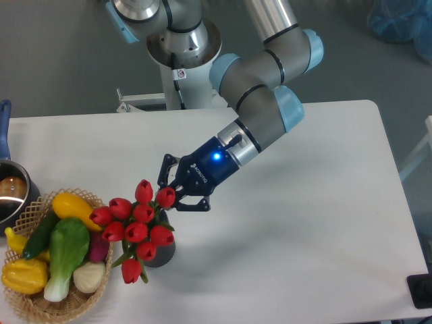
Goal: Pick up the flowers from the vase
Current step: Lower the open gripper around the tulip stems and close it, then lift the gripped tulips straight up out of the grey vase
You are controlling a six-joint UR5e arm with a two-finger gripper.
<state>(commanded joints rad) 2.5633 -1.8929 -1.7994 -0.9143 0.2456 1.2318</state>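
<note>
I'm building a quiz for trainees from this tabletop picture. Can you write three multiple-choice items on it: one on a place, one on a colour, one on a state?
1. Where does the wicker basket stand?
A. at the table's bottom-left corner
B. at the table's far right edge
C. on top of the vase

2. What colour are the flowers?
A. yellow
B. red
C. white

3. What is the state of the flowers?
A. lying flat on the table
B. lifted clear above the table
C. standing in the vase, with the gripper at the topmost buds

Answers:
1 A, the basket of vegetables sits low on the left, beside the vase.
2 B, every bud is red, on green stems.
3 C, the stems run down into the dark vase; whether the fingers have closed on a bud cannot be told.
</note>
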